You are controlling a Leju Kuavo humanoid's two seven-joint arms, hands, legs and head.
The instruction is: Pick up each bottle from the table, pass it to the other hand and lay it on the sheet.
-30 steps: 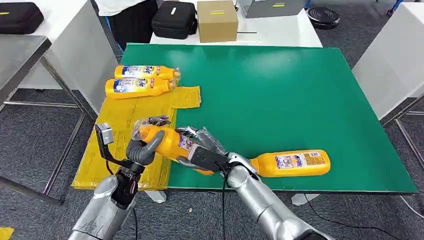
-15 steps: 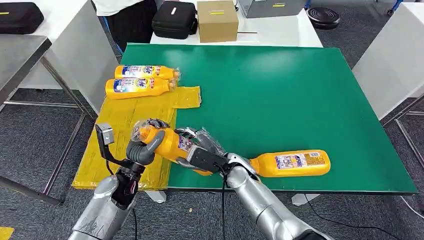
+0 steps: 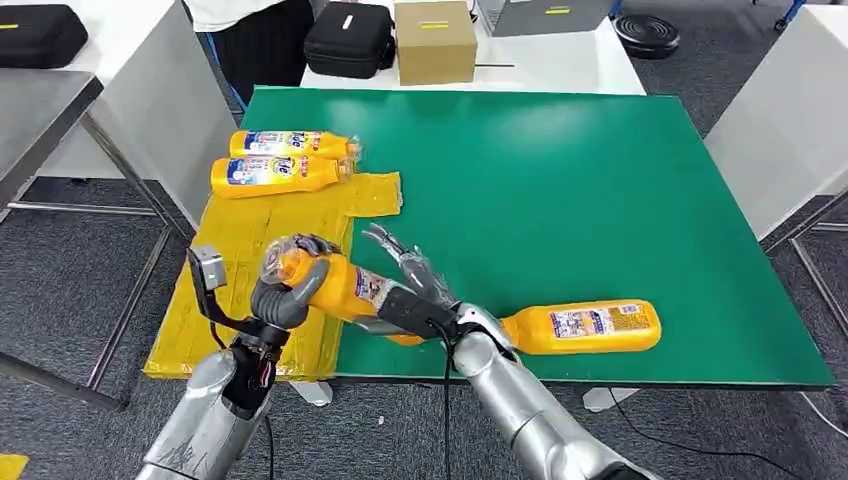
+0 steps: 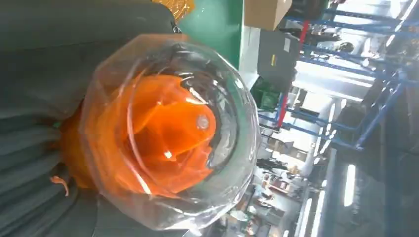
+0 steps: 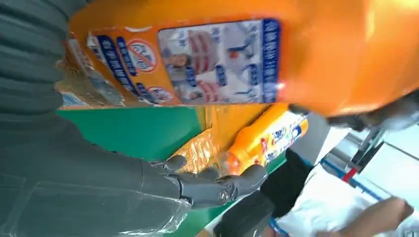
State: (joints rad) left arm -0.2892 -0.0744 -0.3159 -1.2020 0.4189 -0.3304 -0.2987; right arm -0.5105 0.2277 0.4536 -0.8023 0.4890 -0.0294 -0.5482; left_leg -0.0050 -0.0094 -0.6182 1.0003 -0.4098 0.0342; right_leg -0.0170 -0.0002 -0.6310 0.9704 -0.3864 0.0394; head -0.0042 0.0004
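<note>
From the head view, the left hand grips the neck end of an orange bottle, its fingers wrapped around it just behind the clear-wrapped cap, and holds it above the near edge of the green counter where the yellow sheet meets the bare green. The right hand lies along the far side of that bottle's body with its fingers spread apart and lifted off it, clamped on nothing. Two more bottles lie side by side at the far end of the sheet, touching one another, and a fourth bottle lies on its side on the bare counter near the front edge, just beyond the right forearm. In the left wrist view, the cap of the held bottle faces the camera under clear wrapping, with the grey hand closed about the neck behind it. In the right wrist view, the labelled body of the held bottle sits apart from the dark fingers, which stretch out loosely with a gap between them and the bottle; past them one of the two bottles on the sheet can be seen.
</note>
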